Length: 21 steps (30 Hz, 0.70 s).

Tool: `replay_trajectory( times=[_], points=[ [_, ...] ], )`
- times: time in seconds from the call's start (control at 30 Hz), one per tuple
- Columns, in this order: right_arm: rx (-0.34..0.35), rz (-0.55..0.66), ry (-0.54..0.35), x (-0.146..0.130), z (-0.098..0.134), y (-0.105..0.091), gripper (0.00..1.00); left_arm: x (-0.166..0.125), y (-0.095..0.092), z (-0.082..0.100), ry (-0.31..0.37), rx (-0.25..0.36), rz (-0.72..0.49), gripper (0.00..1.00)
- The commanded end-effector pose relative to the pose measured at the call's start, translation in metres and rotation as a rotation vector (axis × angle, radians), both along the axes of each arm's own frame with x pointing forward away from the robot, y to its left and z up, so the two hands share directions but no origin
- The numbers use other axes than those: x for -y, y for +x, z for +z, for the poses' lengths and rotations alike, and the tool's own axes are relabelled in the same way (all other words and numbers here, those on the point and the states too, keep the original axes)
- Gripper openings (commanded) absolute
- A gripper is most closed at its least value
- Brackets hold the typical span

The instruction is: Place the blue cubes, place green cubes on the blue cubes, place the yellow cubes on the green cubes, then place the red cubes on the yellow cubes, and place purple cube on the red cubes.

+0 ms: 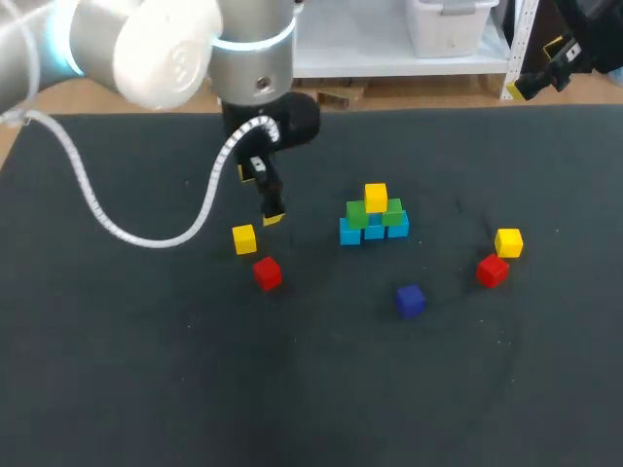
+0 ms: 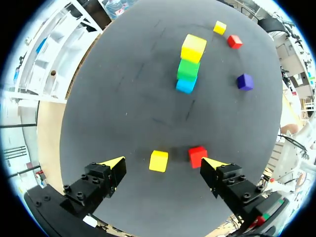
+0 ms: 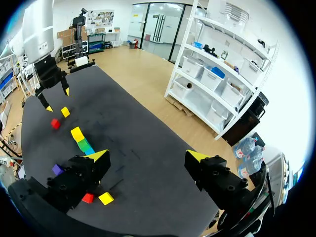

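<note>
Left hand (image 2: 163, 161), spread wide, is half hidden under its arm (image 1: 248, 58)

Black table (image 1: 146, 370), purple cube (image 1: 410, 300)

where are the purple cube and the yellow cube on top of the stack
purple cube (image 1: 410, 300): head view, middle of the cube
yellow cube on top of the stack (image 1: 376, 200): head view, on its front face

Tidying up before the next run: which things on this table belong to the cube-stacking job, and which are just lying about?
Job: half-built stack; left yellow cube; right yellow cube; left red cube; right red cube; purple cube.
Not the job's: just the black mat.
</note>
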State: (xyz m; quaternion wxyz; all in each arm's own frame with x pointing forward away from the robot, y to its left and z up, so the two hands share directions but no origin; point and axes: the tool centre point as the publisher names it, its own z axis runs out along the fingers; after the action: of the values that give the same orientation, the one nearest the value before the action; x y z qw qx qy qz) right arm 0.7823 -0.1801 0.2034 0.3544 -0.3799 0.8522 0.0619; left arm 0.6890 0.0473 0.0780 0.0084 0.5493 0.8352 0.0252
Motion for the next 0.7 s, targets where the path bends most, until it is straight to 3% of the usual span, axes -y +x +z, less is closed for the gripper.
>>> replay_trajectory(
  times=[0.03,0.2,0.37,0.7],
  points=[
    [0.0,-0.001,-0.001,0.0,0.0,-0.001,1.0,-0.017,-0.001,-0.006,-0.12,0.076,-0.043,1.0],
    [0.0,-0.001,-0.001,0.0,0.0,-0.001,1.0,-0.033,0.008,-0.01,-0.121,0.07,-0.099,1.0],
    [0.0,-0.001,-0.001,0.0,0.0,-0.001,1.0,-0.043,0.005,-0.019,-0.098,0.045,-0.152,1.0],
    [0.0,-0.001,-0.001,0.0,0.0,-0.001,1.0,-0.027,0.002,-0.046,-0.056,0.005,-0.286,1.0]
  ],
)
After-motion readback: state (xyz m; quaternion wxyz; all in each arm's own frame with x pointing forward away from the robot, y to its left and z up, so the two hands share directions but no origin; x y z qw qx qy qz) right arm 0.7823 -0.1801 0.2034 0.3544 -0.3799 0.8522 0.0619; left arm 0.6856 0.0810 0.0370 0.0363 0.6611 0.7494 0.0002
